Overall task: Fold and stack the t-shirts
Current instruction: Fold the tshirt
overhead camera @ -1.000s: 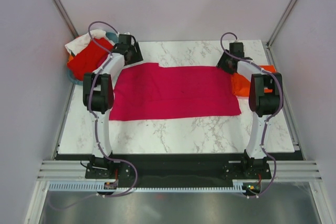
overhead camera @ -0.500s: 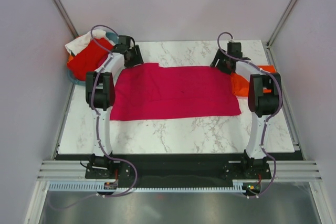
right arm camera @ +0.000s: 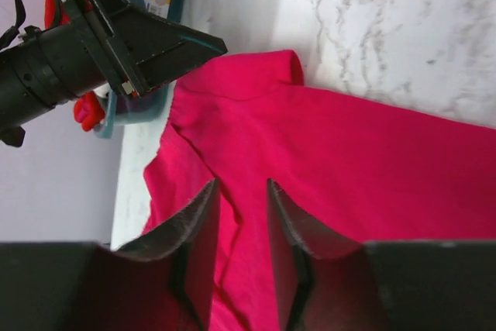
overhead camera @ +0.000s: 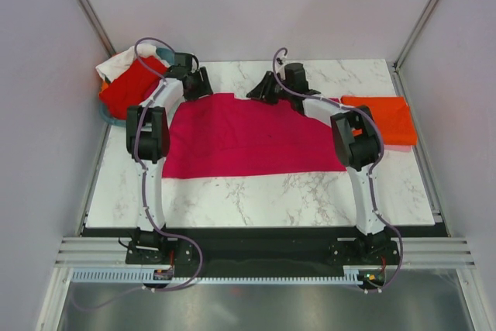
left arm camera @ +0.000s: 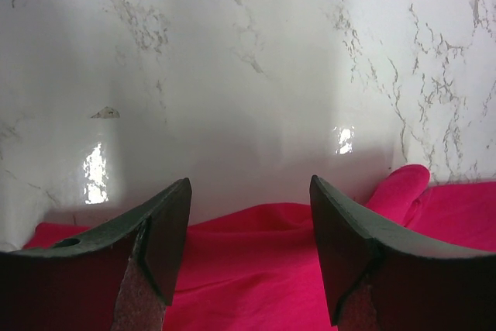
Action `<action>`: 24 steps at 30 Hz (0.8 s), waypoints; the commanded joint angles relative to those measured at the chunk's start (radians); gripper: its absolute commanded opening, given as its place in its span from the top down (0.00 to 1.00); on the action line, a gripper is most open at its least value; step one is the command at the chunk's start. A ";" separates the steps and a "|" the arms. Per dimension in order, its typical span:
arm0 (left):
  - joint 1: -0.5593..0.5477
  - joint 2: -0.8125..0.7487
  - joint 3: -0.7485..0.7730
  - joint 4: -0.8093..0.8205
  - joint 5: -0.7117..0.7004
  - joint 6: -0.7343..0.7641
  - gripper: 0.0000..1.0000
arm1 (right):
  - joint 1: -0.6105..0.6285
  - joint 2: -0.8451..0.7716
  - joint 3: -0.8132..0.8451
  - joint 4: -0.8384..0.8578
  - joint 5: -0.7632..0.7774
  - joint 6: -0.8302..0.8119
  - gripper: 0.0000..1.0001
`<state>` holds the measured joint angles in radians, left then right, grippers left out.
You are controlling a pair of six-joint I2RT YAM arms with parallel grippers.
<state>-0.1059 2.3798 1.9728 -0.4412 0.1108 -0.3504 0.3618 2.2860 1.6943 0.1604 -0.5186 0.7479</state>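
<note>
A magenta t-shirt lies spread flat across the middle of the table. My left gripper hangs open just above its far left corner, with only cloth and marble between the fingers. My right gripper is over the shirt's far edge near the middle. Its jaws stand a narrow gap apart, and a ridge of magenta cloth runs under that gap. An orange t-shirt lies folded at the right. Red and white t-shirts sit heaped at the far left.
The teal basket holding the heap stands on the table's far left corner. The right forearm reaches across the magenta shirt's far right part and hides it. Bare marble runs along the near edge.
The right arm swung left from the shirt's far right corner to its far middle, uncovering the orange t-shirt. Its jaws stand narrower. The left gripper barely moved.
</note>
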 commanded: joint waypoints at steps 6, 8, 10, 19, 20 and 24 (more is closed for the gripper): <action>0.006 -0.016 0.012 -0.002 0.052 0.030 0.30 | 0.103 0.214 0.162 0.228 -0.084 0.269 0.81; 0.005 -0.018 0.015 -0.002 0.062 0.030 0.30 | 0.118 0.243 0.204 0.232 -0.086 0.300 0.96; 0.005 -0.019 0.017 -0.004 0.076 0.030 0.31 | 0.132 0.285 0.231 0.240 -0.086 0.323 1.00; 0.005 -0.021 0.012 -0.005 0.115 0.028 0.33 | 0.167 0.375 0.332 0.113 0.017 0.378 1.00; 0.003 -0.021 0.011 -0.005 0.119 0.028 0.33 | 0.167 0.379 0.328 0.104 0.028 0.383 1.00; 0.002 -0.025 0.001 -0.005 0.135 0.028 0.35 | 0.169 0.415 0.331 0.105 0.043 0.442 1.00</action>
<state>-0.1059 2.3798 1.9728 -0.4427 0.2001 -0.3504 0.5282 2.6625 1.9854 0.2790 -0.5133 1.1370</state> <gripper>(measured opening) 0.654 0.007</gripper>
